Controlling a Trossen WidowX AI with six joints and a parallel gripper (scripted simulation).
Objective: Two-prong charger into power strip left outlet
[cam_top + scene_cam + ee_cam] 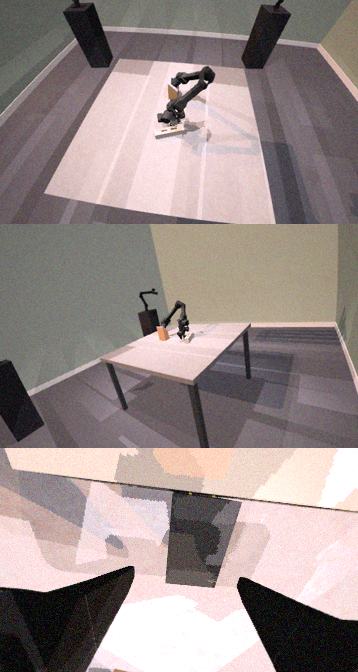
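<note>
In the wrist view the dark grey charger point(202, 540) stands between my two black fingers without touching either. Its far end meets the face of the cream power strip point(60, 463), and two small gold specks of prong show at the join. My gripper point(187, 576) point(171, 119) point(182, 336) is open wide and empty, just above and behind the charger. In the top and exterior views the power strip point(169, 131) point(189, 337) lies on the table right under the gripper, and the gripper hides the charger there. I cannot tell which outlet the charger is at.
An orange block point(173, 91) point(163, 333) stands near the arm's base, behind the strip. Two black pillars point(87, 34) point(266, 35) stand on the floor past the table's far corners. The table point(102, 153) point(169, 363) is pale and wide.
</note>
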